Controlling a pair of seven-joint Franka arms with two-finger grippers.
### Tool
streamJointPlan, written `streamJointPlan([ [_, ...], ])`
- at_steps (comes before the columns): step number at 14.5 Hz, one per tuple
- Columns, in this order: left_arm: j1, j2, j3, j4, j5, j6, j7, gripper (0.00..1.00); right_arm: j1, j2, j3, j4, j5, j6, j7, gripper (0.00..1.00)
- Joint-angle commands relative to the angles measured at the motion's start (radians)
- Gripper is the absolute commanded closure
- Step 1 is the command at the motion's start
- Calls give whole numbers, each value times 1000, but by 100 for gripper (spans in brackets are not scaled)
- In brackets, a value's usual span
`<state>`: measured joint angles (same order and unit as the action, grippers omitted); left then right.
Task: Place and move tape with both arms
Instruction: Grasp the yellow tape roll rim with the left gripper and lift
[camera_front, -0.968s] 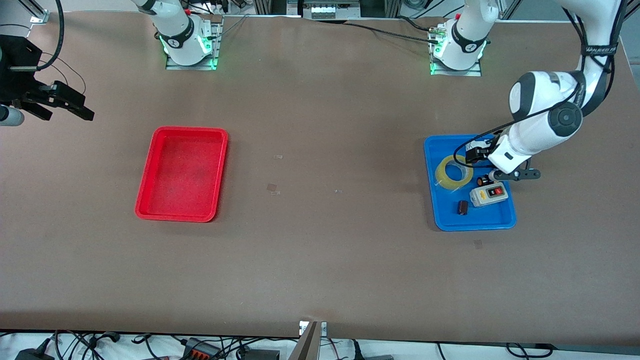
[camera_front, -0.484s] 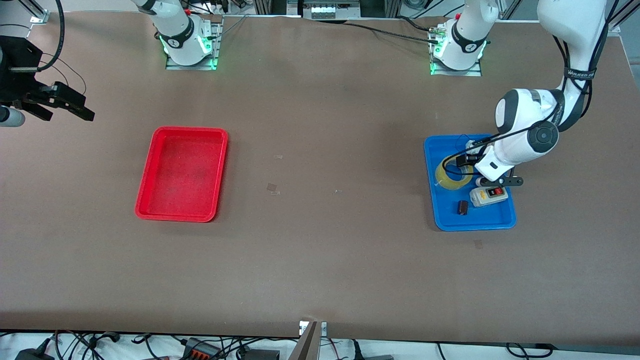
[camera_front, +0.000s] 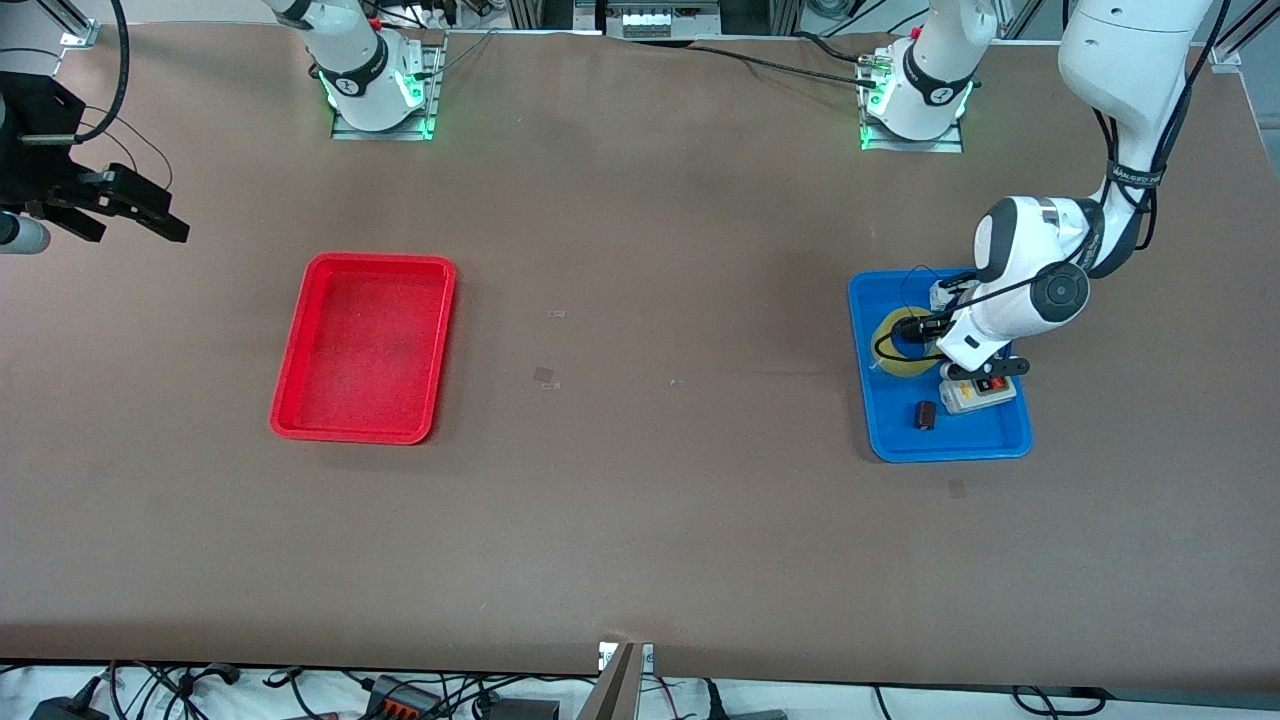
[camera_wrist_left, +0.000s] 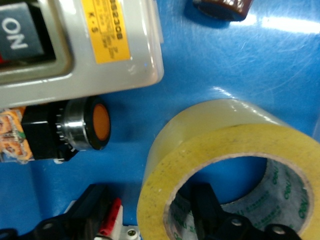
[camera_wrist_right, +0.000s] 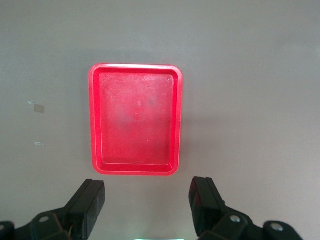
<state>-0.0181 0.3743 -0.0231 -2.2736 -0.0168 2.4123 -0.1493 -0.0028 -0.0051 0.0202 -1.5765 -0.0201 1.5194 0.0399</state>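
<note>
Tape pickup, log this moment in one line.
left gripper: open, fingers straddling tape wall | blue tray | right gripper: open, waiting

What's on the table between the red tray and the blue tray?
Nothing but bare brown table lies between the red tray and the blue tray, apart from a few tiny scraps; the front view shows it.

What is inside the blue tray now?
In the blue tray: the tape, a switch box, an orange push button, a dark part. The left gripper straddles the tape's wall.
</note>
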Motion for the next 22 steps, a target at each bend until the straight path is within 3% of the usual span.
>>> streamJointPlan([
  [1, -5, 2, 0, 11, -11, -6, -12, 53, -8, -6, 1, -2, 8, 1, -15, 1],
  [3, 3, -2, 0, 14, -11, -12, -9, 81, -8, -6, 1, -2, 8, 1, -15, 1],
  [7, 4, -18, 0, 19, -11, -19, -9, 98, -8, -6, 1, -2, 8, -1, -15, 1],
  [10, 4, -63, 0, 29, -11, -56, -9, 100, -8, -6, 1, -2, 8, 1, -15, 1],
  [15, -11, -190, -6, 77, -11, -223, -25, 100, -8, -6, 1, -2, 8, 1, -15, 1],
  [19, -13, -253, -139, 101, -11, -269, -201, 100, -6, -6, 1, -2, 8, 2, -15, 1],
  [22, -16, -244, -251, 152, -11, -300, -363, 100, -6, -1, 1, -2, 8, 4, -15, 1],
])
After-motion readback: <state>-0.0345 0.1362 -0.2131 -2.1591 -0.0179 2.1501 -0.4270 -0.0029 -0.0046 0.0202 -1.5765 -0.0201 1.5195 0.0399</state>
